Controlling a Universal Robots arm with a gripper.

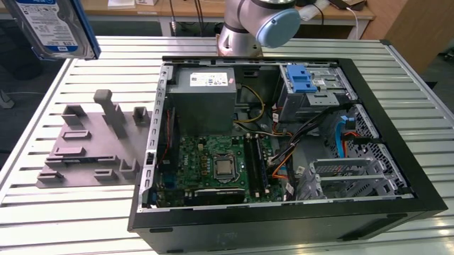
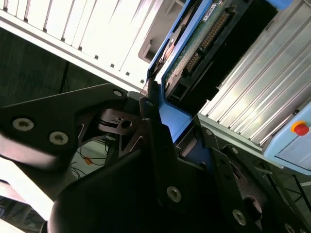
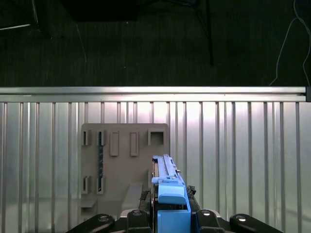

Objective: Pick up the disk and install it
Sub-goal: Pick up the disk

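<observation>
Your gripper (image 2: pixel 167 124) is clamped tight on the disk (image 1: pixel 53 24), above the grey fixture (image 1: pixel 85 154); carry it level, clear of the case (image 1: pixel 284 226) walls.

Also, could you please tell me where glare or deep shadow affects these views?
Exterior view: the table slats are evenly lit, the computer case is dimmer inside. First wrist view: glare streaks the slats behind the disk. Second wrist view: the gripper looks dark against washed-out slats.
</observation>
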